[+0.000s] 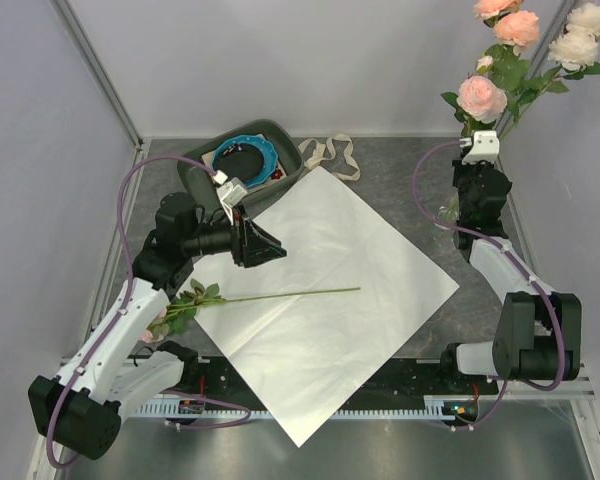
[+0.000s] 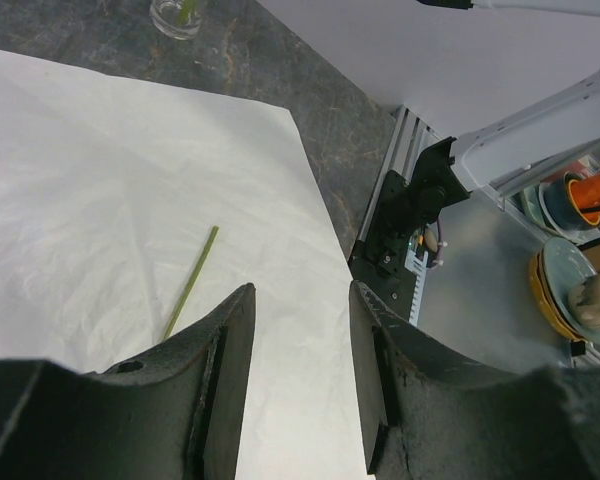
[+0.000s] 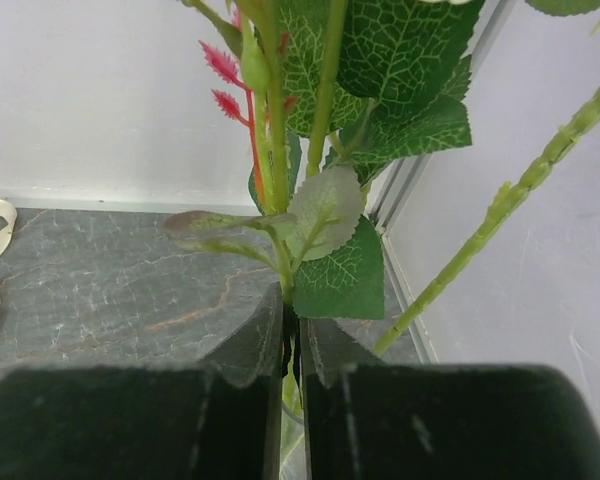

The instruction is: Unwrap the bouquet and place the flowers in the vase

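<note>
Pinching thin-stemmed flowers (image 3: 325, 215), crinkled square paper (image 1: 365, 245)

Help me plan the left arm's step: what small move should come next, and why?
Probably lower the left gripper toward the loose flower: its jaws stand open above the paper, and that flower lies there, not in the vase.

top: overhead, far | left wrist: shares paper (image 2: 100, 180) | right wrist: close, probably facing wall (image 3: 80, 100)
</note>
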`<state>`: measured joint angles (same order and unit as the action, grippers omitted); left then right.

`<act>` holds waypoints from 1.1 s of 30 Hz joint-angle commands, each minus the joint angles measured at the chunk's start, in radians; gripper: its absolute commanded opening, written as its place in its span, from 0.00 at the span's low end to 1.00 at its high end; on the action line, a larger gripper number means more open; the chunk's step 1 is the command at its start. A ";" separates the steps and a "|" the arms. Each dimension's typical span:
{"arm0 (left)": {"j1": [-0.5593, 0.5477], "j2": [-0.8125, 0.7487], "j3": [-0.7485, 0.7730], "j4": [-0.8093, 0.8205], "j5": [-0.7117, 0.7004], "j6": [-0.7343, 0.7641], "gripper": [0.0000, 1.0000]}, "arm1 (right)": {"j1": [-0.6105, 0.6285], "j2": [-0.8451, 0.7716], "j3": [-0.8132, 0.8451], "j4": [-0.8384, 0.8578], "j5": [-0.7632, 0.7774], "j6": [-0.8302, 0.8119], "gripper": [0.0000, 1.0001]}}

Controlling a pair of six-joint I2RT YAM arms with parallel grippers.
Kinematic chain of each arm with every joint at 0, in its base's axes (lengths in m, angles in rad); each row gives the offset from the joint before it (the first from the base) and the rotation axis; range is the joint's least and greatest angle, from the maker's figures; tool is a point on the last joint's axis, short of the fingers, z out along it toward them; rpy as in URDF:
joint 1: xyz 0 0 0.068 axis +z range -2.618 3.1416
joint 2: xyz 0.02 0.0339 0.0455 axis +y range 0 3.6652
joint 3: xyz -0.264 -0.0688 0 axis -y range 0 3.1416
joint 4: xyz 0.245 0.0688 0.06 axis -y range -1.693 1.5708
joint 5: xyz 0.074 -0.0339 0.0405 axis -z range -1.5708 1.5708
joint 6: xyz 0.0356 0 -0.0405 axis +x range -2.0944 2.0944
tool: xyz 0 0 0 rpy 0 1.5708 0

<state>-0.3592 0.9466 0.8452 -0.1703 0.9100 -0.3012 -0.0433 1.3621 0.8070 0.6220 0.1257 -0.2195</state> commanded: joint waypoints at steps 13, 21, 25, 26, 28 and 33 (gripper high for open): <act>0.005 -0.032 -0.005 0.040 0.032 -0.003 0.50 | 0.005 -0.046 -0.043 0.025 0.003 0.023 0.23; 0.005 -0.034 -0.005 0.040 0.032 -0.003 0.50 | 0.025 -0.066 -0.046 0.013 0.032 0.003 0.46; 0.005 -0.032 -0.005 0.041 0.035 -0.004 0.50 | 0.037 -0.089 -0.049 -0.010 0.061 -0.003 0.63; 0.006 -0.032 -0.003 0.043 0.038 -0.004 0.50 | 0.037 -0.103 -0.054 -0.022 0.077 -0.006 0.67; 0.006 -0.032 -0.005 0.043 0.041 -0.006 0.50 | 0.077 -0.118 -0.057 -0.039 0.112 -0.007 0.77; 0.006 -0.035 -0.005 0.048 0.047 -0.010 0.50 | 0.102 -0.193 -0.068 -0.142 0.204 0.043 0.98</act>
<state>-0.3592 0.9287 0.8440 -0.1623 0.9237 -0.3016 0.0437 1.2369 0.7494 0.5468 0.2466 -0.2153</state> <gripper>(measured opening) 0.495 0.953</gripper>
